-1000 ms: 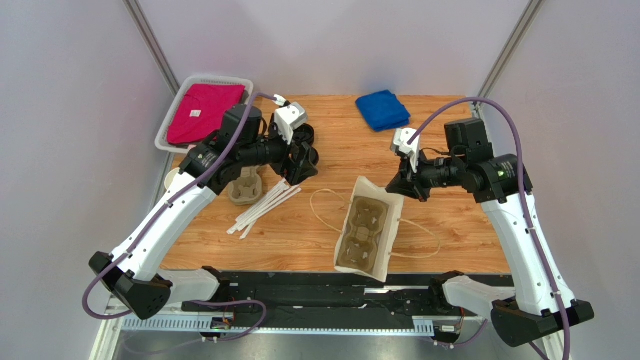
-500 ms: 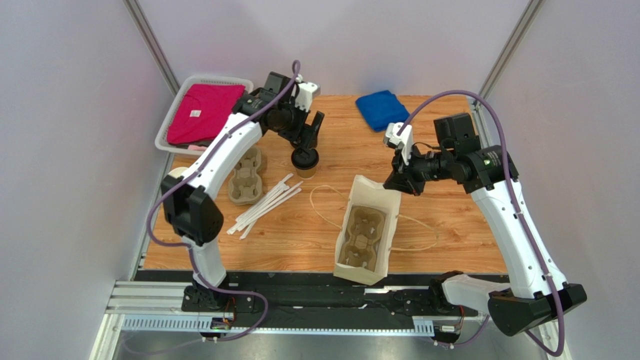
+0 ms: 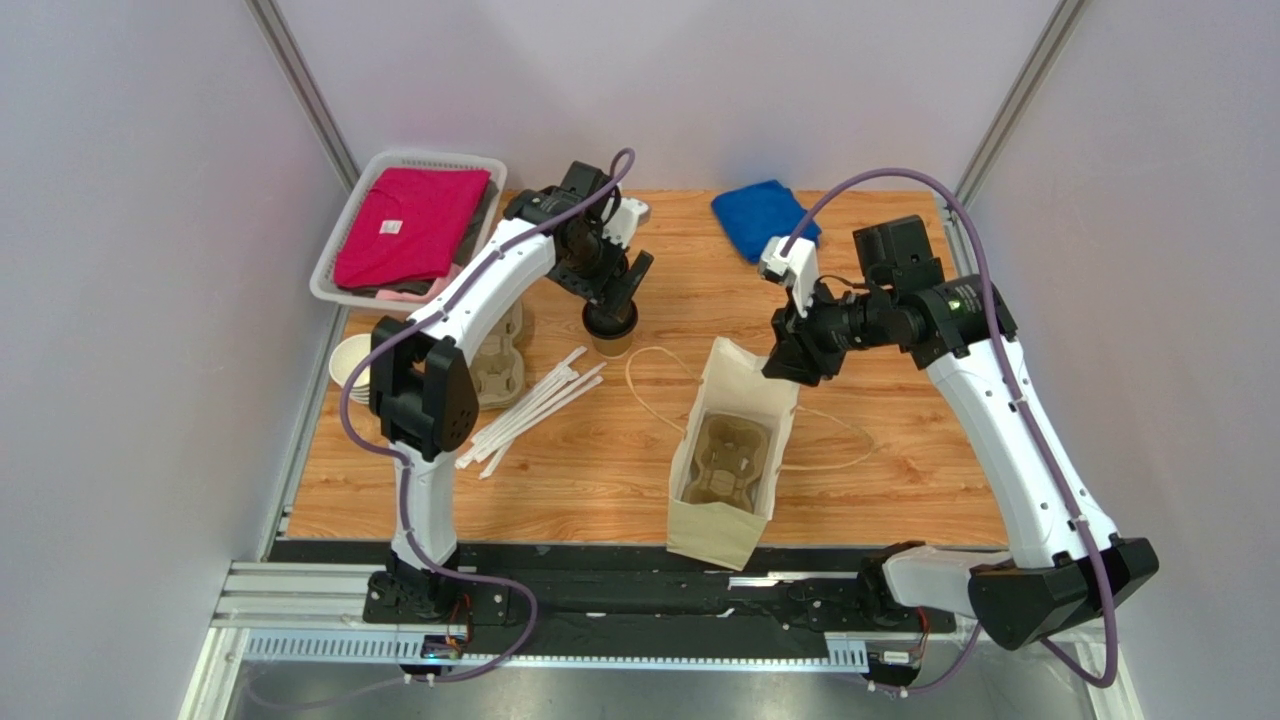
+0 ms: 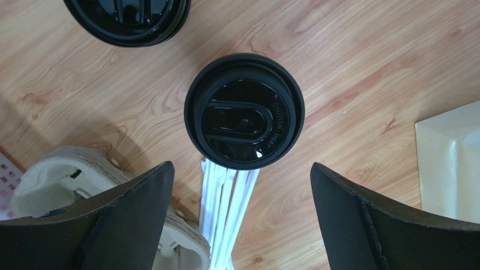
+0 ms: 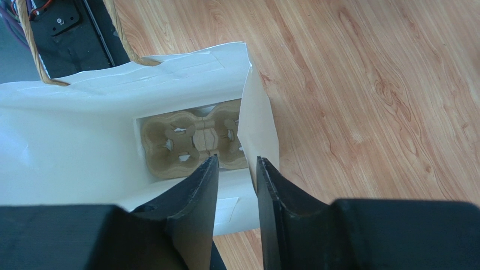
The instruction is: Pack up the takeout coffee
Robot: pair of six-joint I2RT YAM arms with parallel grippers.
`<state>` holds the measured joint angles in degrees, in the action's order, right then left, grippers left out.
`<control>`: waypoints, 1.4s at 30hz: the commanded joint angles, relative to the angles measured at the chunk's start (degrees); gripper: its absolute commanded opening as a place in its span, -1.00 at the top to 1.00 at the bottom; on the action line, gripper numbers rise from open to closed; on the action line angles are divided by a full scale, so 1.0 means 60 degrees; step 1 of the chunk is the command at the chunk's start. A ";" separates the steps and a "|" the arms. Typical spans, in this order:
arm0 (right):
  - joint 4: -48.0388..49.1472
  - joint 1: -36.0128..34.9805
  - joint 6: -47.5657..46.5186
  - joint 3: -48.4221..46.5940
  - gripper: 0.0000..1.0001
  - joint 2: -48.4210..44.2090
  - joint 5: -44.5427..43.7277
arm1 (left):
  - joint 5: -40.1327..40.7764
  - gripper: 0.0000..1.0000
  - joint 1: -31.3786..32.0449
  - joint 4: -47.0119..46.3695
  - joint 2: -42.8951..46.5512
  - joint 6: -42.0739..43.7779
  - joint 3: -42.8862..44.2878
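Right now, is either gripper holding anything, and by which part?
Nothing is held. The left gripper stands open above the lidded cup; the right gripper is parted at the rim of the bag.

Raised lettering on the black lid (image 4: 244, 111) of the takeout coffee (image 3: 610, 320) reads "CAUTION HOT", curving along the lid's rim beside the sip slot. The pink cloth (image 3: 409, 222) in the basket carries a small white tag, too small to read.

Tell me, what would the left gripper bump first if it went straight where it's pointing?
Probably the takeout coffee: its black lid sits centred ahead of the left gripper, between the open fingers. How far is unclear.
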<state>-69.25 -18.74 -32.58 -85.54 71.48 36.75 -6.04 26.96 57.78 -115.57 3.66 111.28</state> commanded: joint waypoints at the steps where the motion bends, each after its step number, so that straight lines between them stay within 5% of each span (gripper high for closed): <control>1: -0.0015 -0.0055 0.0259 -0.0567 0.22 0.0156 -0.0193 | -0.0428 -0.98 -0.0011 -0.0020 -0.0308 0.0356 0.0612; 10: -0.0249 -0.0055 0.0274 -0.0948 -0.40 0.0376 -0.0427 | -0.0619 -0.98 -0.0011 -0.0445 -0.0719 0.0518 0.0715; 16: -0.0381 -0.0055 0.0244 -0.1110 -0.63 0.0420 -0.0661 | -0.0706 -0.98 -0.0084 -0.0577 -0.1041 0.0401 0.0920; 42: -0.0470 0.0077 -0.0166 -0.1388 -0.70 0.0698 -0.0984 | -0.1322 -0.93 -0.0480 -0.0211 -0.1700 0.0313 0.1096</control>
<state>-72.62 -18.57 -32.73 -91.50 75.68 30.94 -12.58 24.91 56.05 -124.81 5.43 117.27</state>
